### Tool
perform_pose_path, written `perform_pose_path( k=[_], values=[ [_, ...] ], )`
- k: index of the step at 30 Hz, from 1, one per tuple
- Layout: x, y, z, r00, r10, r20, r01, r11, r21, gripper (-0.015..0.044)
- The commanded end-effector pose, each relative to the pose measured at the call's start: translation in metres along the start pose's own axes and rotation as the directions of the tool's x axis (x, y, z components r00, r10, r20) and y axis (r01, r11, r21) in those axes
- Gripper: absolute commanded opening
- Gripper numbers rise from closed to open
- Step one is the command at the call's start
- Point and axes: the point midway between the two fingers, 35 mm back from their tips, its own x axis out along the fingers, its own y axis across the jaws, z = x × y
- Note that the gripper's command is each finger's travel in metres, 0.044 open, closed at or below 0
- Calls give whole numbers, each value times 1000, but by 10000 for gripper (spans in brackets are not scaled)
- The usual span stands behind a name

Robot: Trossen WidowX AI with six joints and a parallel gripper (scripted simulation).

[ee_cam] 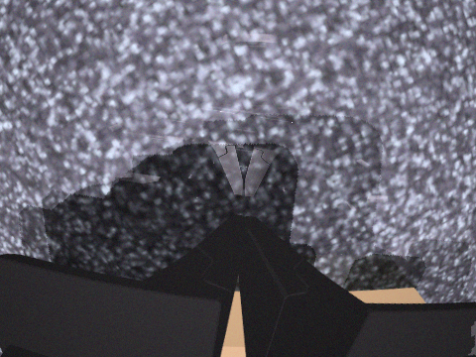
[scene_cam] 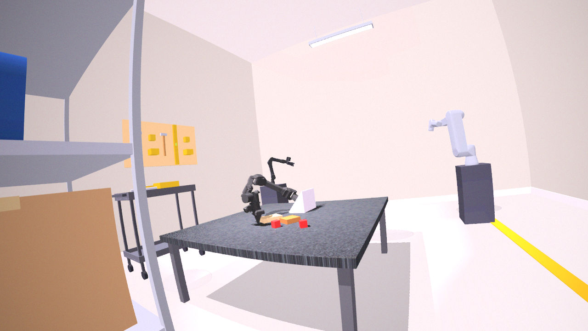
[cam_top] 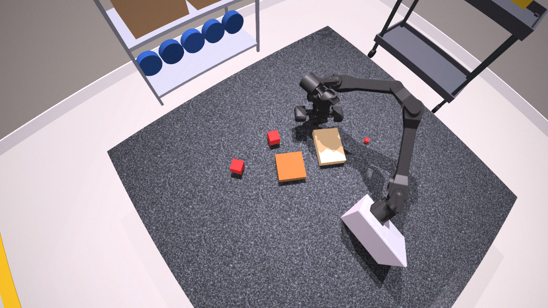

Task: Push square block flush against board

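Filling most of your top view, the dark table [cam_top: 230, 229] [scene_cam: 267, 242] carries the whole setup; your black arm [cam_top: 409, 141] [scene_cam: 258, 179] arches over it from the white wedge [cam_top: 371, 241] [scene_cam: 307, 200]. You have the gripper [cam_top: 316, 123] [scene_cam: 258, 222] [ee_cam: 242, 226] pointing down by the board's end away from the wedge; its fingers are narrow, tips together, with nothing held; you cannot tell whether they touch the board. The tan board [cam_top: 329, 147] [scene_cam: 267, 219] [ee_cam: 389, 296] lies flat, part sunlit and part shaded; the orange square block [cam_top: 290, 165] [scene_cam: 290, 219] lies flat near it, a strip of table between them, so you have no side contact yet. You can see two red cubes, one [cam_top: 273, 137] [scene_cam: 275, 223] near the block and another [cam_top: 237, 166] [scene_cam: 302, 223] farther out; a tiny red cube [cam_top: 366, 140] sits beyond the board's other side.
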Motion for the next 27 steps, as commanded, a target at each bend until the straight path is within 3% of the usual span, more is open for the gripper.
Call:
perform_pose_path(
  k=[1, 13, 18, 27],
  values=[
    [0, 0, 7, 1000, 2, -1, -2, 1000, -1, 0],
    [1, -1, 25, 1000, 1, 0, -1, 1000, -1, 0],
    [-51, 0, 20, 1000, 2, -2, -2, 1000, -1, 0],
    [-55, -16, 9, 1000, 6, 5, -6, 998, -56, 0]
  ],
)
